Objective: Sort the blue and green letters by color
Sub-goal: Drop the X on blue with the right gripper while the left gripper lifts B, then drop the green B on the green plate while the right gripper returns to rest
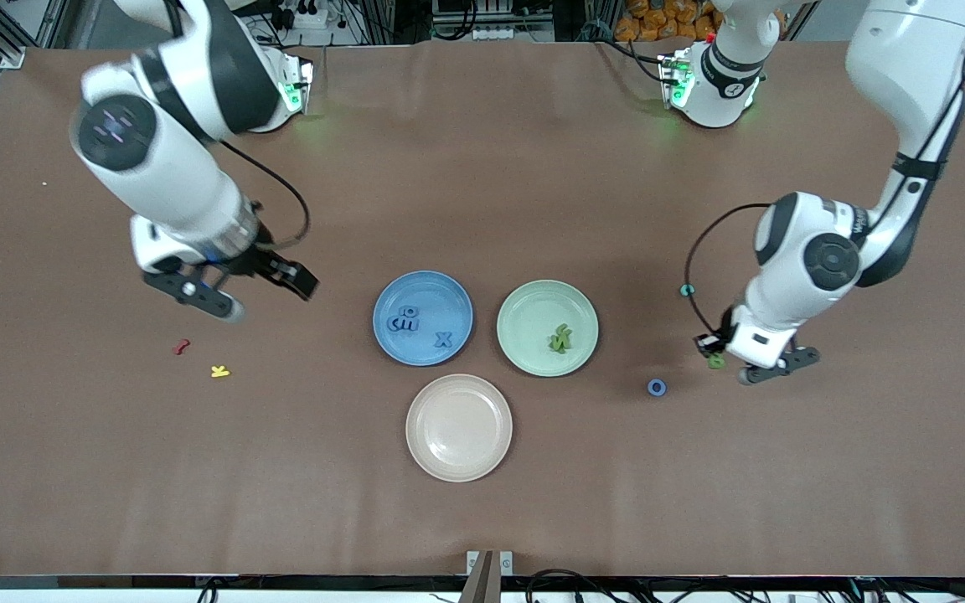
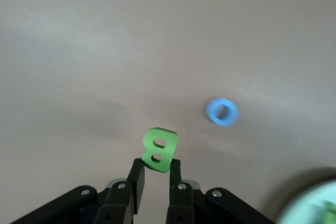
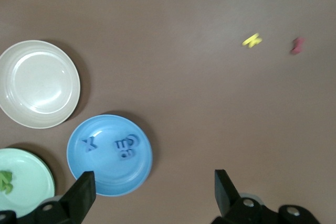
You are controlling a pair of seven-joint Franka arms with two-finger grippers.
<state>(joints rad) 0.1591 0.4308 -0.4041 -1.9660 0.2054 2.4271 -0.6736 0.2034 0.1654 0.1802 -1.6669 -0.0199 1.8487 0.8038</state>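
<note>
Holding green letter B (image 2: 159, 150) in left gripper (image 2: 156, 176), jaws pinched on its lower edge, letter upright over bare table toward left arm's end. Light, stiff, thin piece (likely to twist if gripped off-centre); best taken across flat faces. Blue ring letter (image 1: 657, 387) on table at about 7 o'clock from the B. Right gripper (image 1: 235, 295) moving, jaws wide, over table above red squiggle (image 1: 181, 346).

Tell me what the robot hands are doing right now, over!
Left gripper shut on green B, above the table by the blue ring. Right gripper open, empty, above table beside blue plate. Nothing in the way.
</note>
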